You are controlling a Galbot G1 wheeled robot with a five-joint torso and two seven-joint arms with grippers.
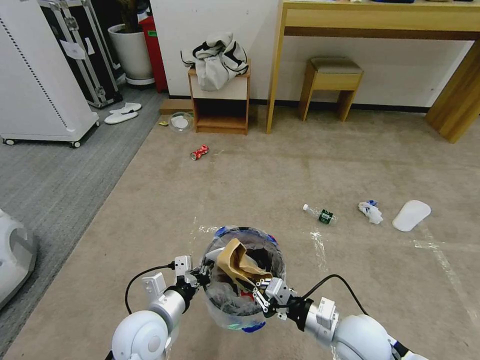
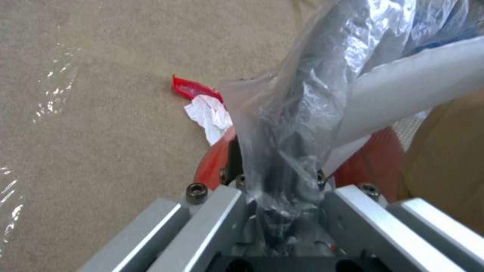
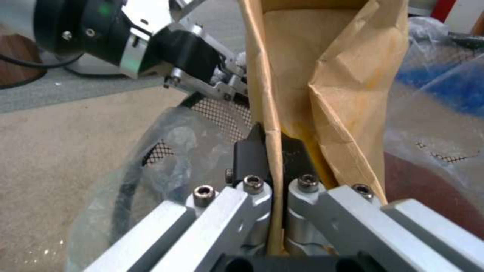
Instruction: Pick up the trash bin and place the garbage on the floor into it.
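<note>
While the trash bin (image 1: 244, 280) hangs low in front of the robot, above the beige floor (image 1: 310, 165), both arms meet at its rim. The left pincer (image 1: 202, 276) is clamped on the bin's rim and its crinkled clear plastic bag (image 2: 297, 124) at the left side. The right pincer (image 1: 259, 290) is at the near right of the rim, its dark fingers (image 3: 250, 153) pressed together on an edge of the brown paper bag (image 1: 239, 261), which stands up out of the bin. In the left wrist view a red wrapper (image 2: 194, 88) and a white tissue (image 2: 209, 115) lie together on the carpet below the bin. Farther out on the right lie a green-label bottle (image 1: 320, 214), a crumpled tissue (image 1: 370, 211) and a flat white slipper (image 1: 411, 215). Beyond, a crushed red can (image 1: 199, 152) lies short of a wooden nightstand (image 1: 220, 102) carrying a grey-white jacket (image 1: 216, 59). A pair of white slippers (image 1: 122, 112) rests on the grey carpet (image 1: 55, 175) far left.
</note>
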